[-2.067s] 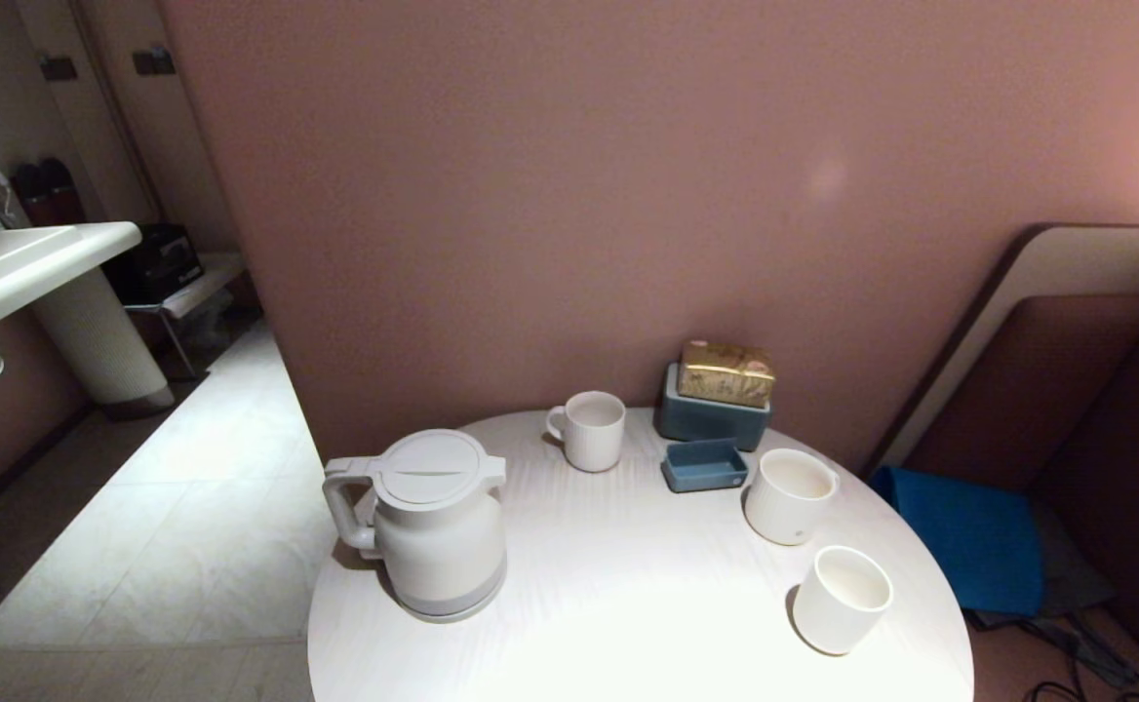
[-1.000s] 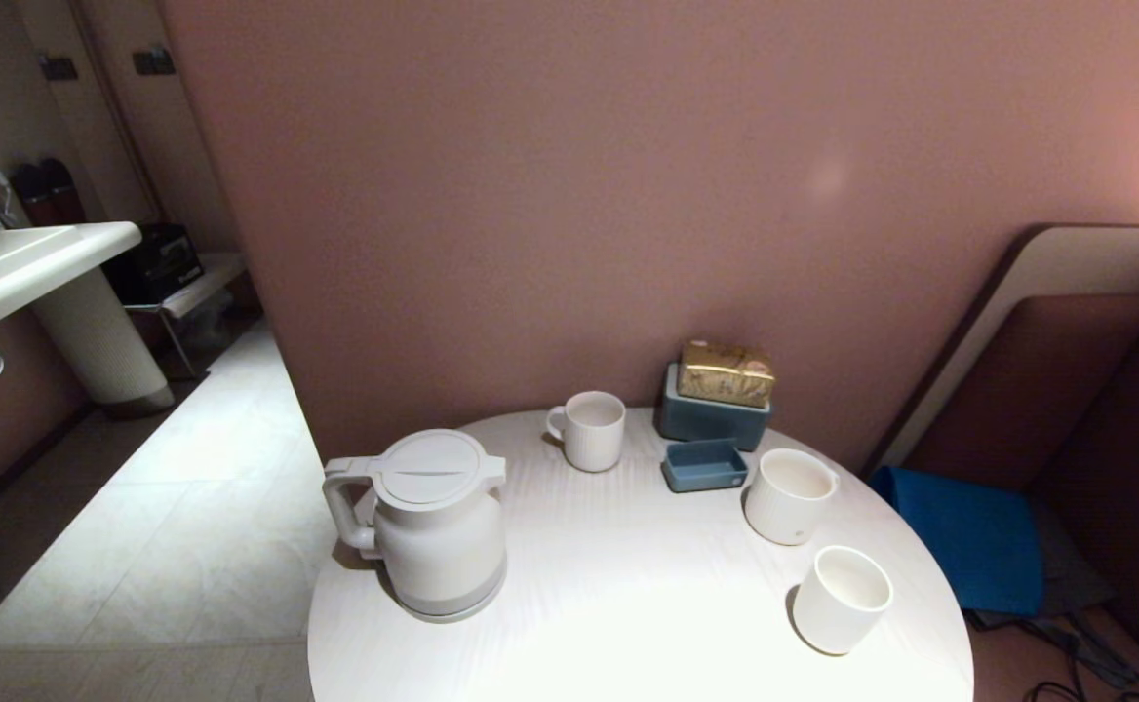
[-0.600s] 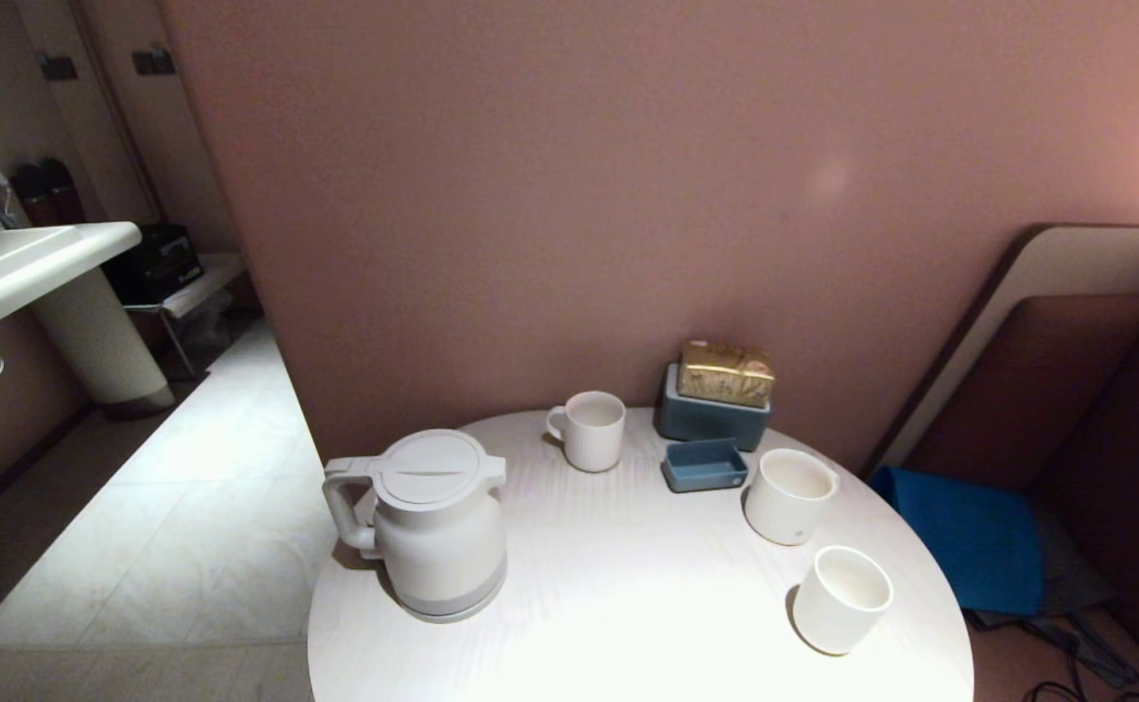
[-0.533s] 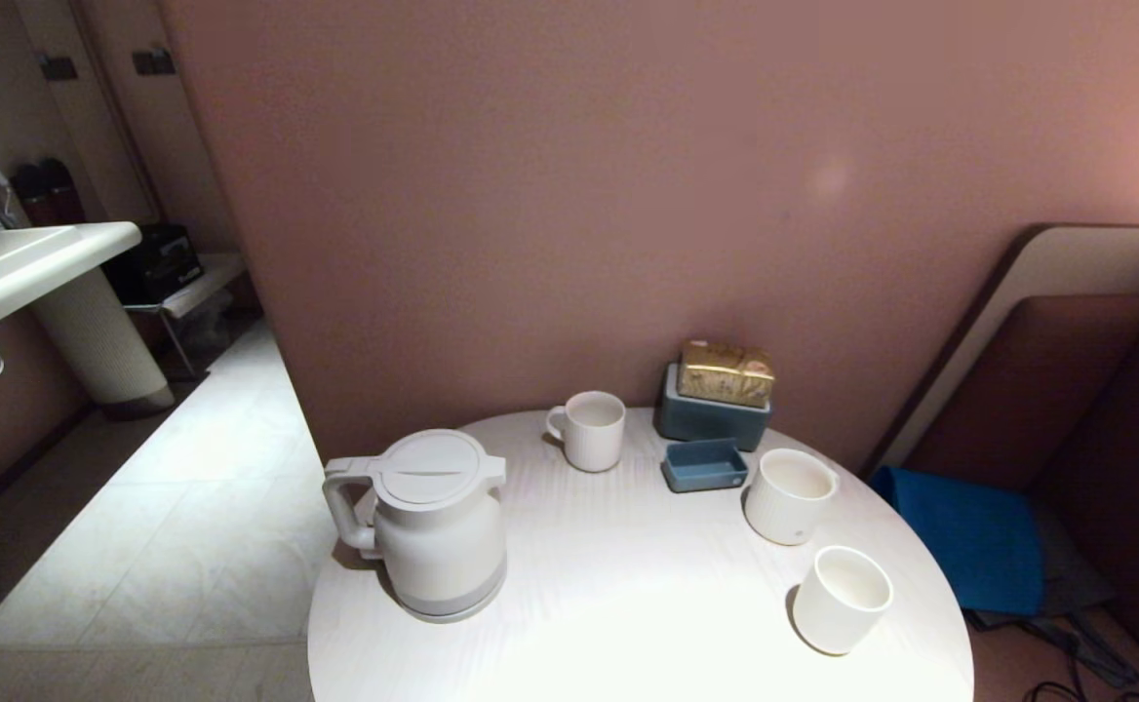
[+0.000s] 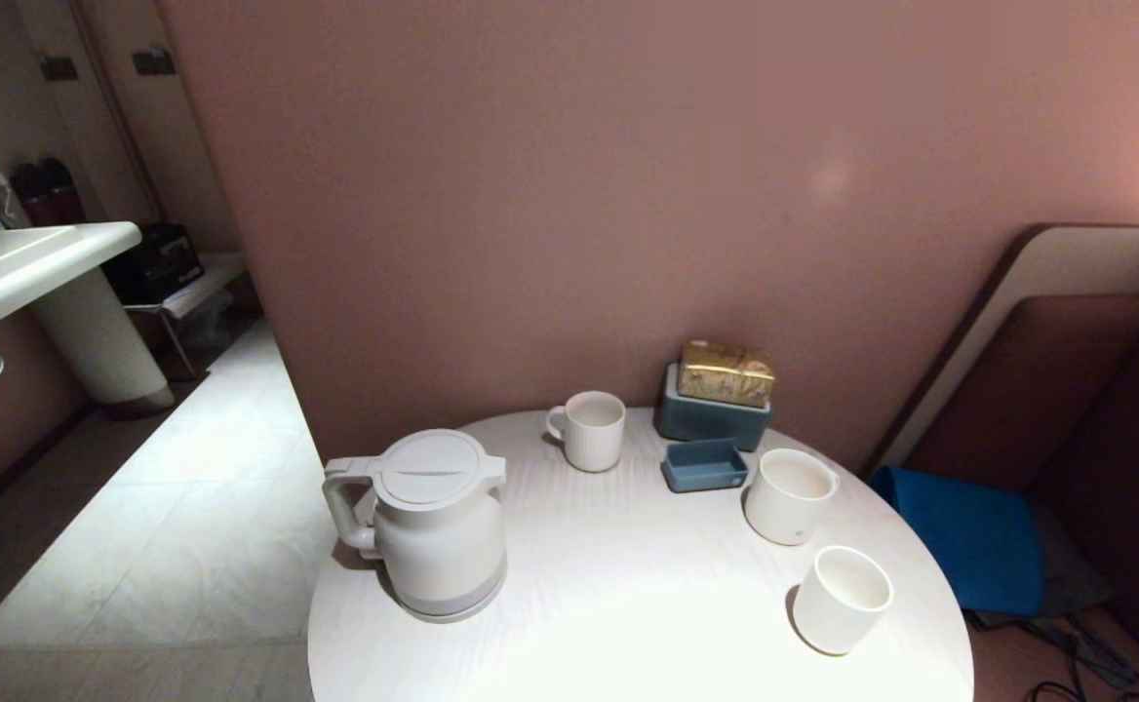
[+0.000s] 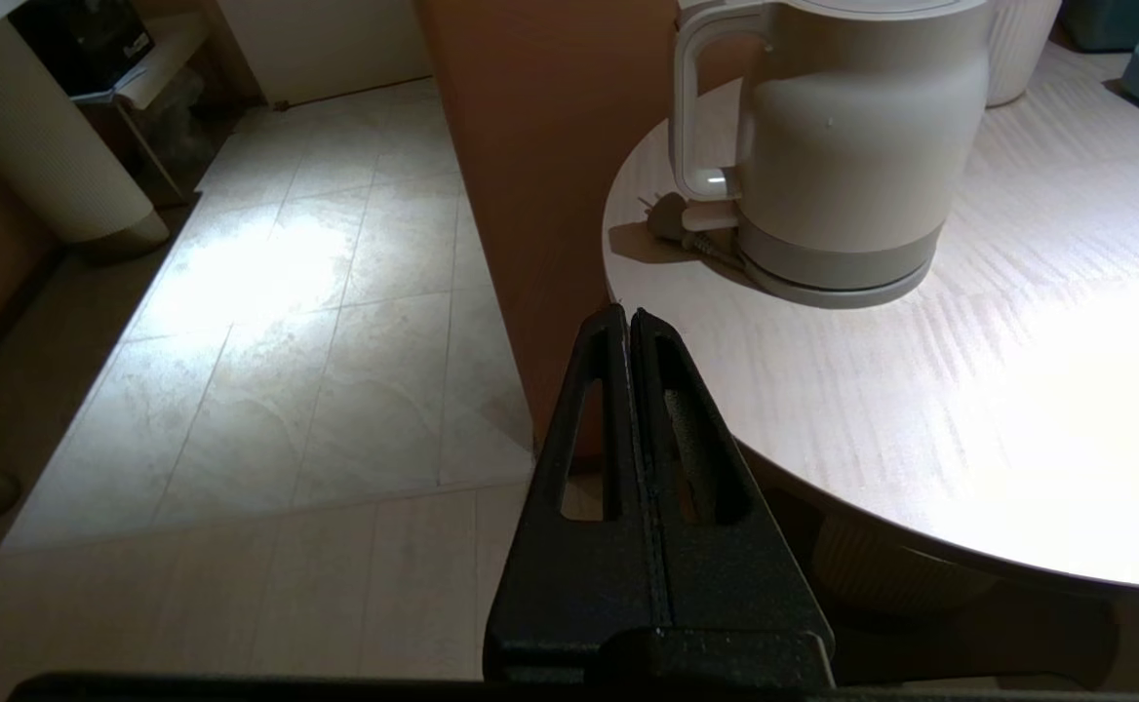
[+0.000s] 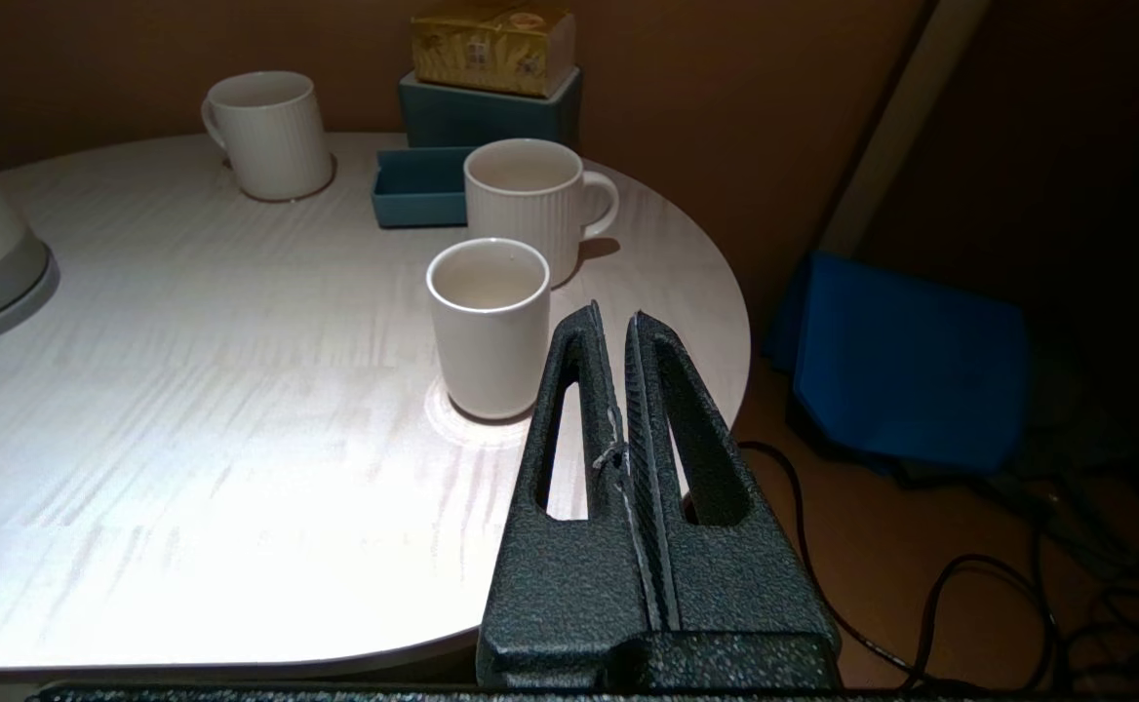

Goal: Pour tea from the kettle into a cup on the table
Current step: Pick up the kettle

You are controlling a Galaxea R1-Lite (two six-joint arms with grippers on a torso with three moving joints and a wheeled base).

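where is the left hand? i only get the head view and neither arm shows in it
observer: the left hand is shut and empty. It hangs off the table's edge, on the handle side of the kettle, and is apart from the kettle.
operator: ok and the right hand
observer: the right hand is shut and empty too. It sits by the table edge close to the cup, which looks empty from there.
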